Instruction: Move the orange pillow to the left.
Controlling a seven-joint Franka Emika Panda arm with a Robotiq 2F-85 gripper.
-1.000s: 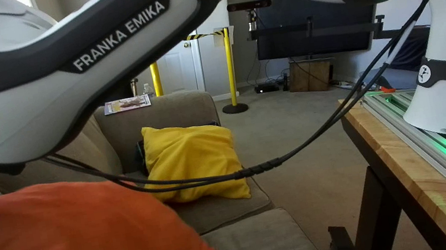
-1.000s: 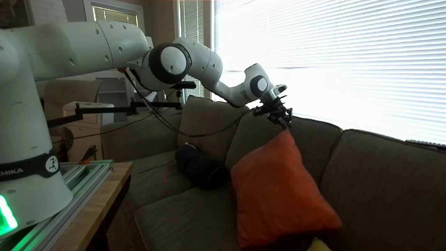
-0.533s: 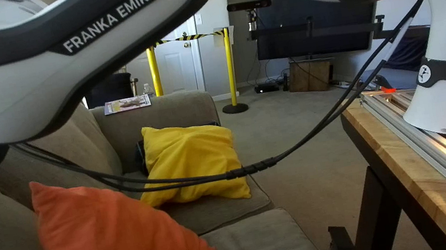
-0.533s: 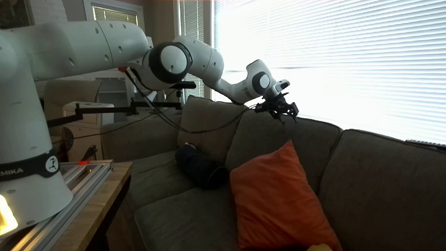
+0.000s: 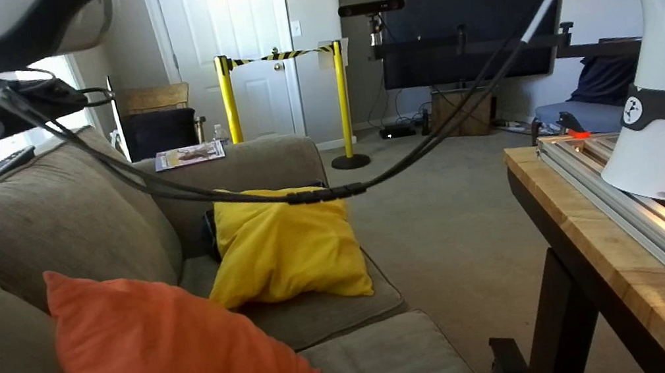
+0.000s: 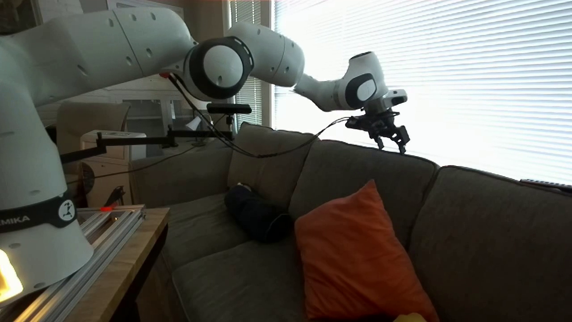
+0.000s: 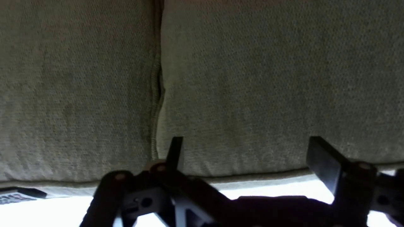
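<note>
Robot gripper [image 6: 391,148], fingers [image 7: 323,164] spread wide, hovers near top of sofa backrest [image 6: 344,174], clear of orange pillow [image 6: 357,255] resting corner-up near yellow pillow [image 5: 292,246].

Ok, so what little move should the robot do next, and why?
Maybe lift the tool a bit higher, away from the sofa. It is open, holds nothing and hangs near the sofa's back, so it might bump there. The orange pillow rests on the sofa, apart from the tool. I can't tell whether the pillow sits far enough left.
</note>
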